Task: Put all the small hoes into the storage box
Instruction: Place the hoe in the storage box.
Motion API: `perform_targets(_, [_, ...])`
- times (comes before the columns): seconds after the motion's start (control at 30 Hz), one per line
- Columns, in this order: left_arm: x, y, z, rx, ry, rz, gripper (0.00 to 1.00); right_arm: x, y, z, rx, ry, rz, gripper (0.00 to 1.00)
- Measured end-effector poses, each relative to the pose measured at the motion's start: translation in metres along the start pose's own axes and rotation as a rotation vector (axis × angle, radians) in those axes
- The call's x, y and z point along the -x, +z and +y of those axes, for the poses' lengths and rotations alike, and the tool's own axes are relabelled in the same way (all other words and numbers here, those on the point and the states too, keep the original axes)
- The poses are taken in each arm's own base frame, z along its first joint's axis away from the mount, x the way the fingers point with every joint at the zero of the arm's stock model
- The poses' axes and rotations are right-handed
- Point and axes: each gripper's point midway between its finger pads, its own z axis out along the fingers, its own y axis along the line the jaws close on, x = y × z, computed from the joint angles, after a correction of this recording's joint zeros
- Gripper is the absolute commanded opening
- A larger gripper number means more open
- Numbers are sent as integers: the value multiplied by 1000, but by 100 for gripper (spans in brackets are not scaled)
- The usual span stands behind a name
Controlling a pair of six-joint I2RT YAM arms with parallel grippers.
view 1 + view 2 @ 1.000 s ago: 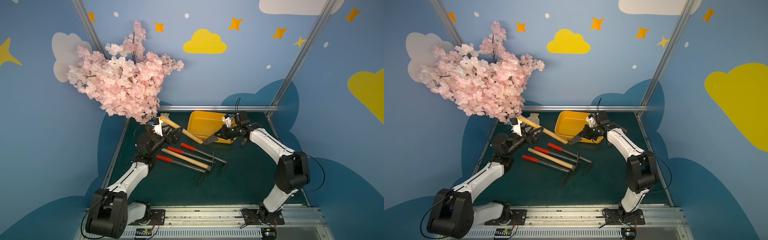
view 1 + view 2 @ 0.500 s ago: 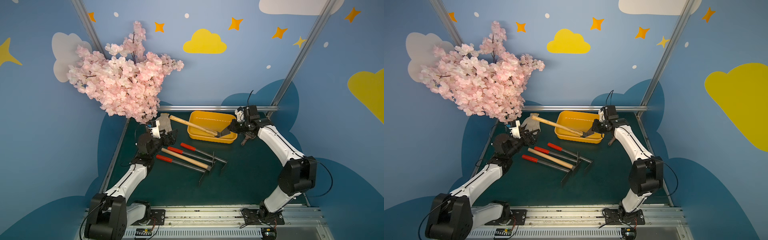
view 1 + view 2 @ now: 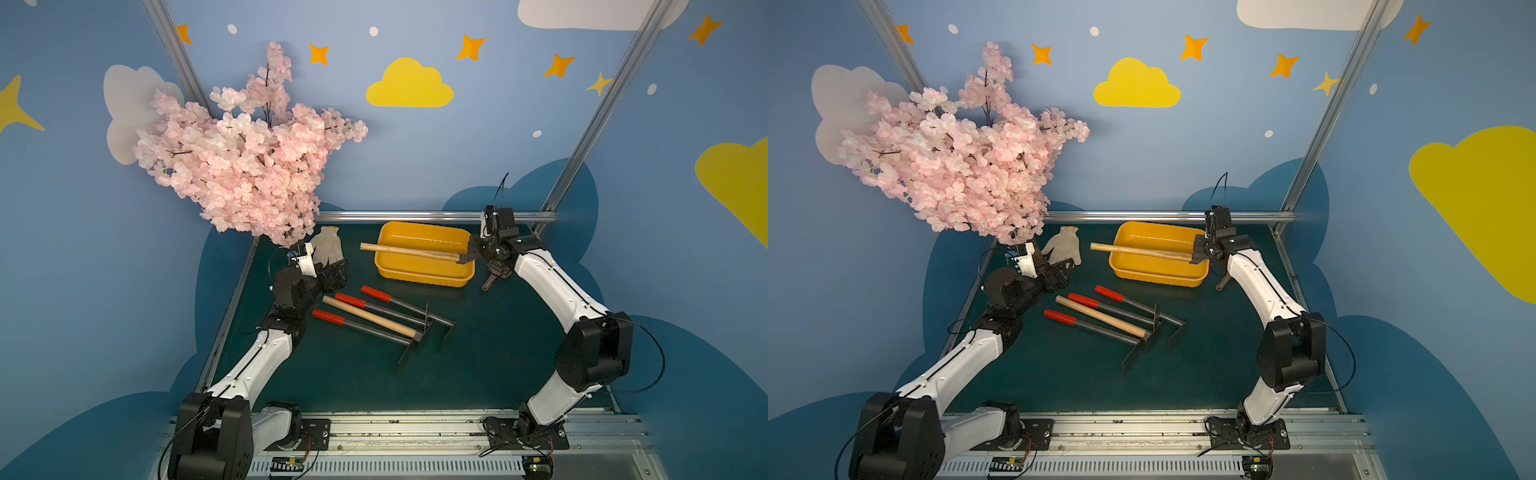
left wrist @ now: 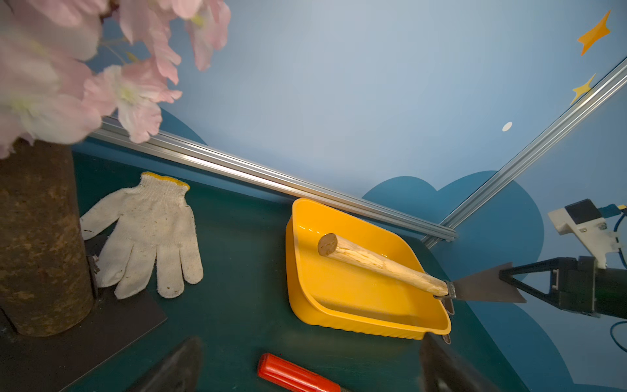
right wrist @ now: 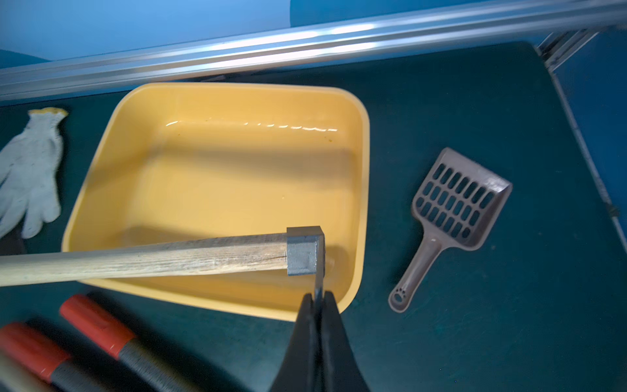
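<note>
- Small hoe (image 3: 409, 250) — wooden handle, dark metal blade. It was held roughly level over the storage box (image 3: 419, 281), with the handle's end jutting past the rim on the glove's (image 3: 328, 248) side.
- Right jaws — clenched on the hoe's blade.
- Left jaws — released, empty, near the glove.
- Progress — the hoe was at the box but not yet lowered or let go. Four other tools (image 3: 374, 316) lay on the surface.

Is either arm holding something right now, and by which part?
Yes: the right arm's jaws pinch the wooden-handled small hoe by its flat dark metal blade. The left arm's jaws are open and empty.
</note>
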Motion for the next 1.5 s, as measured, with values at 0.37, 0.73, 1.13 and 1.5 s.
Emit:
perform_targets(0.37, [-6, -8, 2, 9, 0, 7, 100, 19, 55, -6, -126, -32, -137, 0])
perform_targets(0.73, [-2, -16, 2, 27, 20, -8, 100, 5, 114, 3, -189, -60, -180, 0])
perform_targets(1.13, [-9, -21, 12, 60, 30, -4, 100, 7, 130, 4, -262, -48, -243, 0])
perform_targets(1.5, [-11, -22, 16, 70, 28, -2, 100, 12, 138, -8, -333, -12, -255, 0])
